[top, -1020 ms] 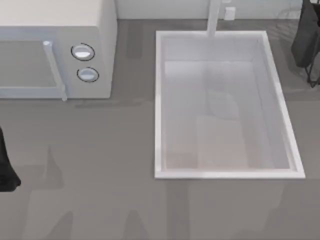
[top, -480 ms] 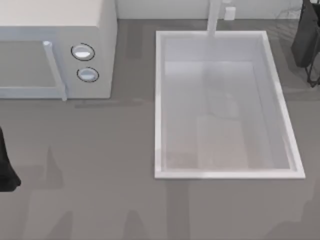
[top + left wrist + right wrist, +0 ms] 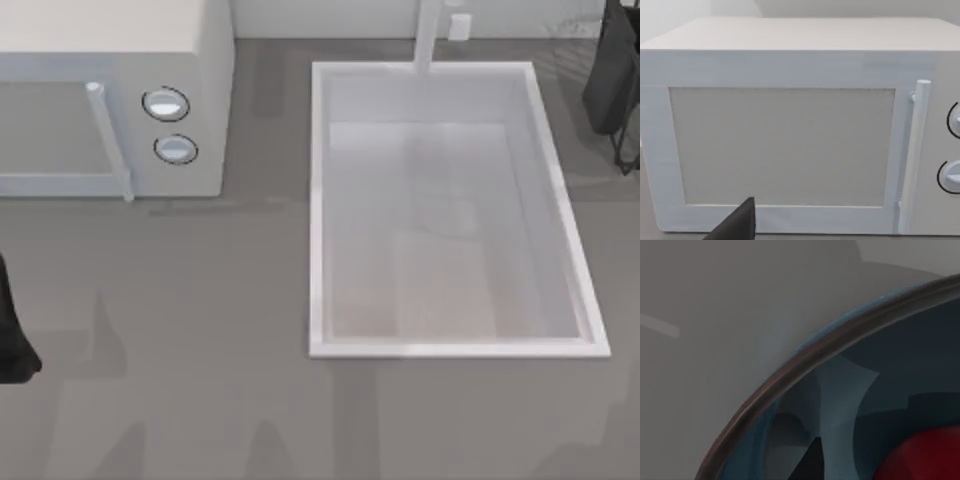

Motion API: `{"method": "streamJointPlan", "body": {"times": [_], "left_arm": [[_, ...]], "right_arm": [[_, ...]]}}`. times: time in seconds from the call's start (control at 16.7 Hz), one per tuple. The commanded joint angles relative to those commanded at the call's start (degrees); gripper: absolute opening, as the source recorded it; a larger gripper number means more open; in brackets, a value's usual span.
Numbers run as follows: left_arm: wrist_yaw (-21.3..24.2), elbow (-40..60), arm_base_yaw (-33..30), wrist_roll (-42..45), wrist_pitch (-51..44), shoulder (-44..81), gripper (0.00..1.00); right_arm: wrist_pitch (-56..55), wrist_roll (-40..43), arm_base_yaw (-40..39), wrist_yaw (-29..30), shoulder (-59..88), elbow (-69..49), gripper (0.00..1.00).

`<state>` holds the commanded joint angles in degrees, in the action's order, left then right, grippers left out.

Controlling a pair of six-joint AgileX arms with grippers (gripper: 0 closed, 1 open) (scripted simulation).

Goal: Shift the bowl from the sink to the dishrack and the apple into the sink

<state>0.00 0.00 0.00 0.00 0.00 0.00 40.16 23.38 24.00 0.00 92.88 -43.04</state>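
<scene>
The white sink (image 3: 318, 210) lies right of centre in the top view, with nothing in its basin. In the right wrist view the blue bowl (image 3: 840, 385) is very close, its reddish-brown rim (image 3: 790, 371) curving across the picture. The red apple (image 3: 920, 455) shows within that rim. A dark shape low inside the bowl could be a finger or a reflection. Thin grey wires of the dishrack (image 3: 583, 22) show faintly at the back right. My left arm (image 3: 12, 335) is parked at the table's left edge, and one black finger (image 3: 737, 226) points at the microwave.
A white microwave (image 3: 110, 60) with two knobs and a bar handle stands at the back left. The faucet post (image 3: 428, 35) rises behind the sink. A solid black object (image 3: 612, 85) stands at the right edge. Grey counter spreads in front of the sink and microwave.
</scene>
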Motion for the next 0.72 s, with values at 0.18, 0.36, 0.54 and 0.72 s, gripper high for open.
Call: {"method": "streamJointPlan", "body": {"times": [0.18, 0.36, 0.54, 0.72], "left_arm": [[0.0, 0.0, 0.0, 0.0, 0.0, 0.0, 1.0], [0.0, 0.0, 0.0, 0.0, 0.0, 0.0, 1.0], [0.0, 0.0, 0.0, 0.0, 0.0, 0.0, 1.0], [0.0, 0.0, 0.0, 0.0, 0.0, 0.0, 1.0]], "right_arm": [[0.0, 0.0, 0.0, 0.0, 0.0, 0.0, 0.47], [0.0, 0.0, 0.0, 0.0, 0.0, 0.0, 0.25], [0.0, 0.0, 0.0, 0.0, 0.0, 0.0, 0.02], [0.0, 0.0, 0.0, 0.0, 0.0, 0.0, 0.0]]}}
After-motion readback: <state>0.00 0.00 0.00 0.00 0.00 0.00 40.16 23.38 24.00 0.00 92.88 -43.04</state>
